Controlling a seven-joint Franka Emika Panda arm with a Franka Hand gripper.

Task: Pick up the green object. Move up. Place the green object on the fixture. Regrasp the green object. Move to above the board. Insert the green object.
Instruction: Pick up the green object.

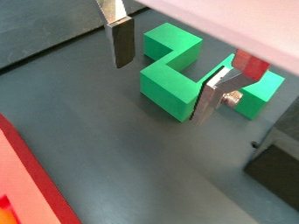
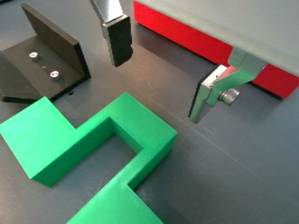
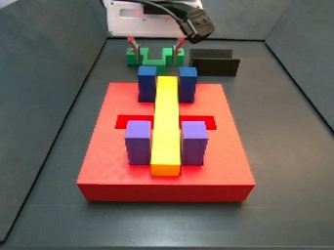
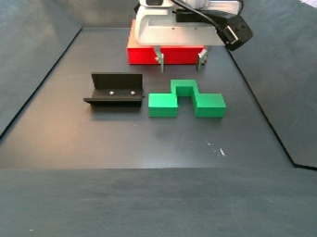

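Note:
The green object (image 4: 186, 99) lies flat on the dark floor, a blocky piece with a central block and two side arms. It also shows in both wrist views (image 1: 173, 72) (image 2: 100, 149) and in a side view (image 3: 156, 57). My gripper (image 4: 180, 58) hangs open and empty above the floor, between the board and the green object, touching nothing. Its silver fingers (image 1: 118, 44) stand wide apart; it also shows in the wrist views (image 1: 163, 70) (image 2: 163, 68). The black fixture (image 4: 114, 91) stands beside the green object. The red board (image 3: 163, 146) bears blue and purple blocks and a yellow bar.
The board's red edge (image 2: 211, 48) lies close behind the gripper. The fixture (image 2: 41, 57) stands near one finger in a wrist view. Dark walls enclose the floor (image 4: 161, 139).

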